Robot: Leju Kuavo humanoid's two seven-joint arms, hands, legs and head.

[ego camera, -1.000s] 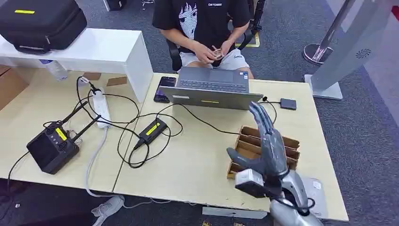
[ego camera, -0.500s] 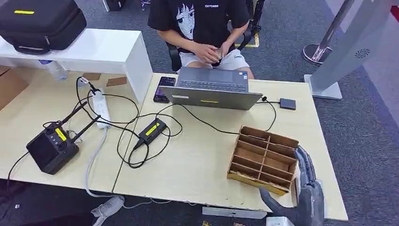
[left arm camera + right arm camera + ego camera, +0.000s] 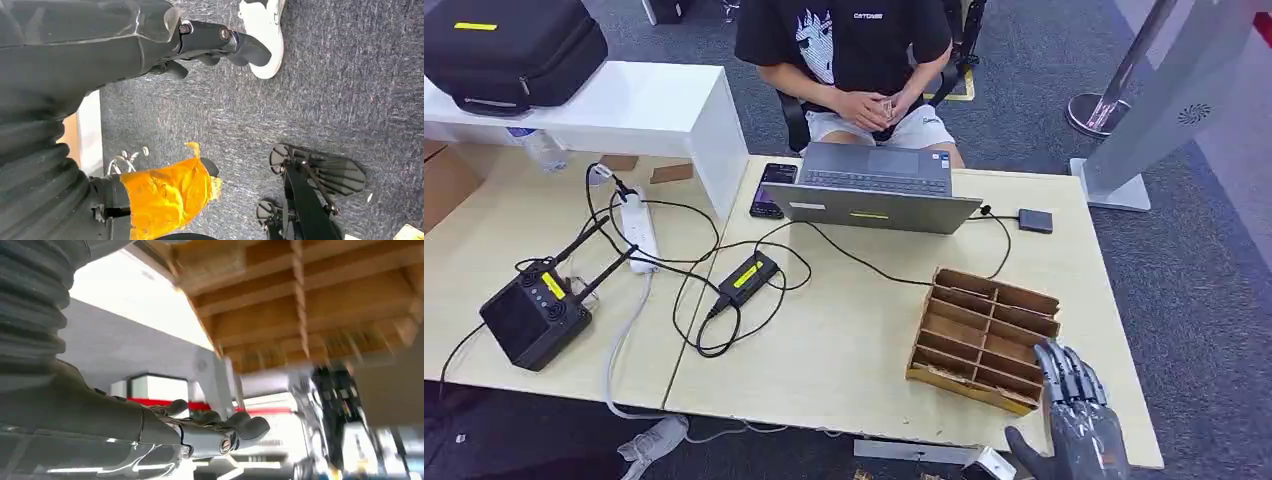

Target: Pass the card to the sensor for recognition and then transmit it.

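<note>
Pale desk [image 3: 844,350] under cables carries the wooden divider tray [image 3: 984,335], which presumably holds the card, though none is discernible, so the right hand [image 3: 1074,425] hovers empty with fingers spread at its near corner, while the left hand [image 3: 150,30] hangs open above carpet.

You can make out little writing here — the one legible bit is a small white word across the chest of the person's black T-shirt [image 3: 844,40], which seems to read "CATCHME", though the letters are too small to be sure. Yellow labels sit on the black case [image 3: 514,45], the black box with antennas [image 3: 532,315], the power brick [image 3: 746,277] and the laptop [image 3: 874,188] — none readable
</note>
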